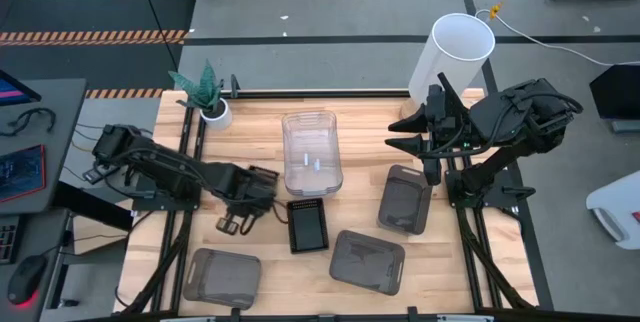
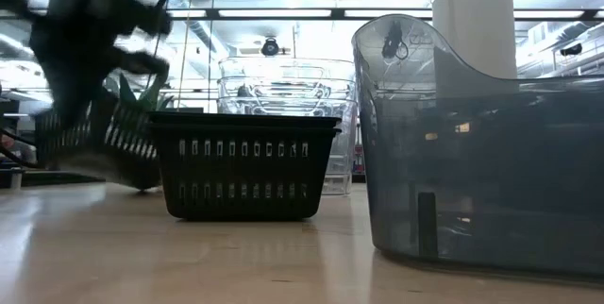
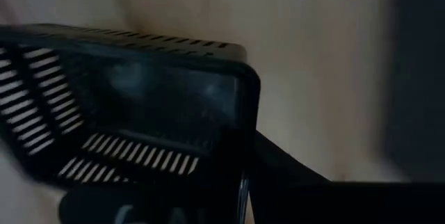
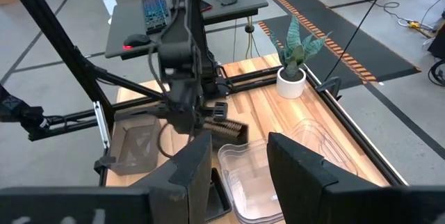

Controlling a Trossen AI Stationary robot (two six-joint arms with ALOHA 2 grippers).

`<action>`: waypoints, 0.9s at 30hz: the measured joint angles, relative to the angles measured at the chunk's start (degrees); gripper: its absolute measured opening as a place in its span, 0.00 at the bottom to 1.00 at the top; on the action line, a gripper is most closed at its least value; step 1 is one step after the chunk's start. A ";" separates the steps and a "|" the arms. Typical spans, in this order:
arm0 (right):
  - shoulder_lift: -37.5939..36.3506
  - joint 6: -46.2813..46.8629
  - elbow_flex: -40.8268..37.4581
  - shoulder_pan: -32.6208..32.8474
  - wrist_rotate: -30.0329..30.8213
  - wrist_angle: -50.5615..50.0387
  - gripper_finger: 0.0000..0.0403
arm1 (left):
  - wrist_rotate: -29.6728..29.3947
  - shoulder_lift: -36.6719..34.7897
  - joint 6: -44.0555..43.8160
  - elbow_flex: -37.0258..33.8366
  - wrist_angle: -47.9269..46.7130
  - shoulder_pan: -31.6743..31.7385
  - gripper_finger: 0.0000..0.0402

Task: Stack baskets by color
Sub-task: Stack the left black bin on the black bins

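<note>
My left gripper (image 1: 238, 220) points down over the table's left half, shut on a small black slatted basket (image 4: 227, 128), which shows blurred and tilted in the low view (image 2: 104, 139). Another black slatted basket (image 1: 308, 225) stands on its bottom at the table's middle. Behind it are clear baskets (image 1: 312, 152), nested. Three dark grey baskets rest on the table: near left (image 1: 222, 277), near middle (image 1: 368, 260) and right (image 1: 405, 200). My right gripper (image 1: 410, 132) hangs open, high over the far right, touching nothing. My left gripper holds the black slatted basket by one upright wall near a corner (image 3: 240, 123), coming from above with its fingers pointing down. A finger (image 3: 285, 172) lies against the wall's outer side; the other is hidden by the basket. The basket hangs tilted below the fingers, clear of the table.
A tall white cylinder (image 1: 455, 57) stands at the far right corner, a small white plant pot (image 1: 213, 112) at the far left. Bare wood lies between the left grey basket and the middle black basket (image 1: 270, 262). A desk with a keyboard stands left of the table.
</note>
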 joint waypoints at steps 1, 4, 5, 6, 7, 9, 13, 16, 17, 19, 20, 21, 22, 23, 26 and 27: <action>0.00 -0.04 0.00 0.00 0.00 0.00 0.36 | 2.53 0.00 -1.57 2.30 -0.11 0.05 0.03; 0.00 -0.26 0.00 -0.02 0.02 0.01 0.36 | 11.54 -0.02 -8.23 9.16 0.15 0.15 0.03; 0.00 -0.27 0.00 0.00 0.02 0.02 0.36 | 14.09 -0.02 -11.15 11.17 -0.01 0.13 0.03; 0.00 -0.27 0.00 -0.02 0.02 0.02 0.36 | 15.78 -0.02 -14.66 13.08 -0.07 0.11 0.03; 0.00 -0.27 0.00 -0.02 0.11 0.02 0.36 | 16.99 -0.02 -17.99 14.93 -0.04 -0.04 0.03; 0.00 -0.44 0.00 0.00 0.78 0.07 0.36 | 17.66 -0.02 -23.84 18.65 0.03 -0.89 0.03; 0.00 -0.51 0.00 -0.02 1.48 0.20 0.36 | 17.59 -0.02 -30.86 24.46 4.80 -3.14 0.03; 0.00 -0.81 0.00 -0.02 1.48 0.83 0.36 | 15.85 0.65 -34.97 27.12 9.10 -4.80 0.03; 0.00 -1.11 0.00 -0.02 1.48 1.28 0.36 | 13.98 1.38 -35.54 28.12 9.37 -5.51 0.03; 0.00 -1.50 0.00 -0.02 1.49 2.43 0.36 | 10.23 3.46 -36.10 29.98 9.13 -6.80 0.03; 0.00 -1.57 0.00 -0.02 1.48 2.90 0.36 | 9.17 4.80 -36.13 30.88 9.12 -7.32 0.03; 0.00 -1.58 0.00 -0.02 1.48 2.99 0.36 | 8.35 6.30 -36.25 31.89 8.99 -7.79 0.03; 0.00 -1.58 0.00 -0.02 1.48 2.99 0.36 | 7.77 7.93 -36.29 32.98 8.56 -8.20 0.03; 0.00 -1.58 0.00 -0.02 1.50 2.99 0.36 | 7.21 9.83 -36.30 34.26 8.02 -8.49 0.03; 0.00 -1.56 0.00 -0.02 1.48 2.97 0.36 | 4.76 15.71 -36.27 39.14 4.85 -8.81 0.03; 0.00 -1.56 0.00 -0.02 1.48 2.99 0.36 | 3.17 17.60 -36.27 41.02 3.01 -8.81 0.03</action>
